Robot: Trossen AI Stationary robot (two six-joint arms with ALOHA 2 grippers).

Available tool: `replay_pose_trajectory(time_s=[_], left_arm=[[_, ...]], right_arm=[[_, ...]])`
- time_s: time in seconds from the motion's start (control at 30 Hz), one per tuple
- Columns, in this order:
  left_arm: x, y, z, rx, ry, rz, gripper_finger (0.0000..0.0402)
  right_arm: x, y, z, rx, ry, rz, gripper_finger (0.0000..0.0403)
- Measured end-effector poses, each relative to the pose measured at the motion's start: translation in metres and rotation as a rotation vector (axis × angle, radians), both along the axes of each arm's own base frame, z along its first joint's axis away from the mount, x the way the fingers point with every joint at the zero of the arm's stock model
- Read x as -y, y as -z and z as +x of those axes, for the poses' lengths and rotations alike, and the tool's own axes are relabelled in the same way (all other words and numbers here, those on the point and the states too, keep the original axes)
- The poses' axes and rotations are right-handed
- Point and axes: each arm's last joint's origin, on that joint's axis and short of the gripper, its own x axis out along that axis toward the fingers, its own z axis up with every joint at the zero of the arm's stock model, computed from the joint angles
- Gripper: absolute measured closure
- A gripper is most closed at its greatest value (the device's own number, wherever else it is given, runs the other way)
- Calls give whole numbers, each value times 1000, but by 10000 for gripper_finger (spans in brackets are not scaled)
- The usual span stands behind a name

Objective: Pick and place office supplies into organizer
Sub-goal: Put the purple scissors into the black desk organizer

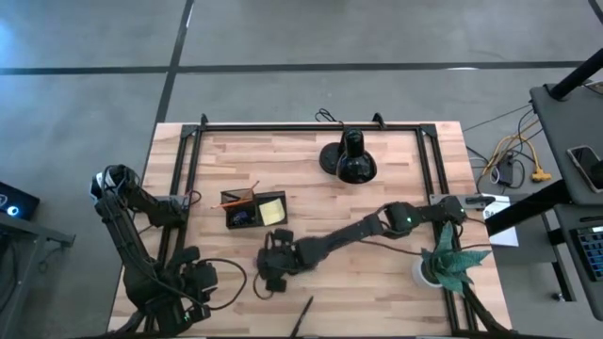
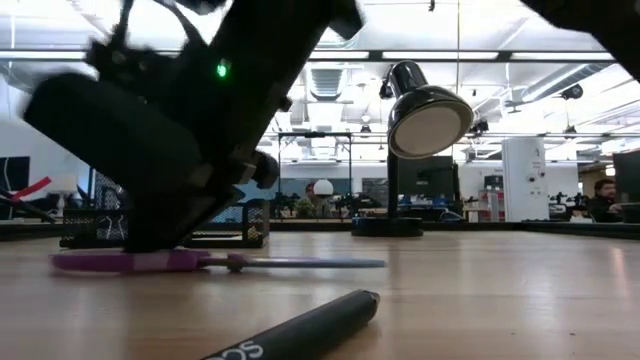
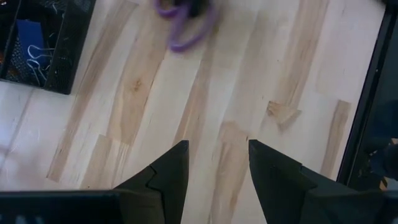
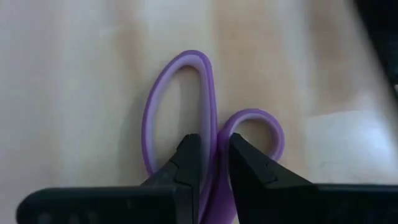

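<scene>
your right gripper (image 4: 213,163) is down at the light wooden desk (image 1: 377,292), near the middle of its front half, and its two dark fingers are pinched almost together around the purple-handled scissors (image 4: 208,118), right where the two plastic loops meet; the handle sits between the fingertips, so it has hold of them. in the low view the scissors (image 2: 200,262) lie flat on the desk under that gripper (image 2: 150,235), purple handle beneath the arm and the thin blade pointing away along the wood. from above, the right gripper (image 1: 273,264) sits just in front of the small black rectangular organizer box (image 1: 252,211), close to it but apart. the organizer stands left of centre and already carries the square yellow sticky-note pad (image 1: 273,211) in its right part, a thin orange pencil (image 1: 240,197) leaning out of its back left corner, and something blue (image 1: 243,217) in the left compartment. a black pen (image 1: 303,315) lies near the desk's front edge, well apart from the organizer, and it shows large and close in the low view (image 2: 300,328). your left gripper (image 3: 217,163) waits above the front left corner of the desk with its fingers spread and nothing between them. a black dome-shaped desk lamp (image 1: 350,158) stands at the back, and a green plant in a white pot (image 1: 443,264) sits at the right edge.
</scene>
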Motion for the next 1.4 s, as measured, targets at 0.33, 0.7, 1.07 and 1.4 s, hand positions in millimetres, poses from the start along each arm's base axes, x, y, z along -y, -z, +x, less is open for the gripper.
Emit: replay_pose_trajectory(time_s=[0.33, 0.7, 1.07, 1.4], left_arm=[[-5, -22, -23, 5, -149, 30, 253], [-5, -55, -49, 163, -253, 15, 253], [-6, -48, -50, 157, -250, 43, 254], [-8, -38, -52, 63, -256, 64, 254]], right_arm=[[56, -38, 28, 237, 210, 8, 358], [72, -161, 41, 851, 210, 6, 358], [168, -145, 67, 1168, 281, -32, 358], [203, -130, 70, 1146, 178, -188, 358]])
